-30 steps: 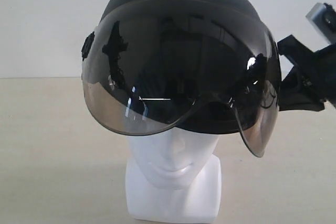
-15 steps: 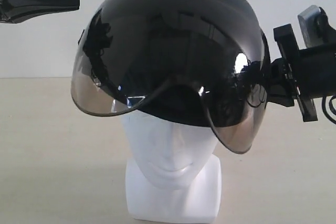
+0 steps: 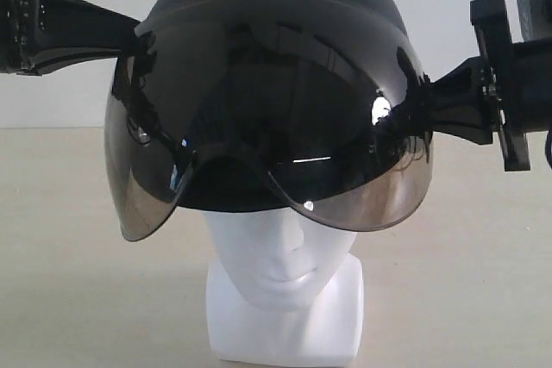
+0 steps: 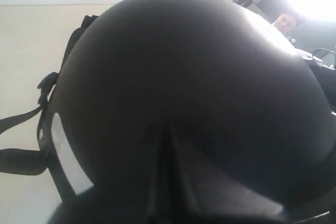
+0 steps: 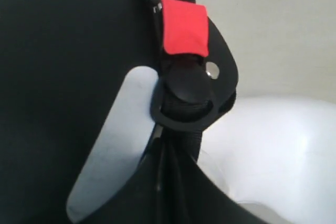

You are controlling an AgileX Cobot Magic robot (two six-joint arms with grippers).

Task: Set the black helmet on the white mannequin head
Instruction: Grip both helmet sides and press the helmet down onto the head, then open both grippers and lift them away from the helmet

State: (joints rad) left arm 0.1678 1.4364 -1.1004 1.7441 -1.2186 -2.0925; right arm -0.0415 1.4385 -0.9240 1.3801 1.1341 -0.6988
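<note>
The black helmet (image 3: 276, 32) has swung from a lopsided tilt to nearly level, and its smoke visor (image 3: 276, 135) now faces forward, with only the corner on the left arm's side hanging lower. It sits over the crown of the white mannequin head (image 3: 285, 265), hiding brow and eyes while nose and lips show below. I judge the seating nearly done, with squaring left to do.

The left gripper (image 3: 131, 28) has come in from above, its jaws closed to a point against the shell. The right gripper (image 3: 424, 108) stays clenched on the helmet's side, near the strap anchor with its red tab (image 5: 182, 24).

The table (image 3: 78, 282) lies open on both sides of the head, and the visor's lower rim hangs well above the neck base — there is room to go downward.
</note>
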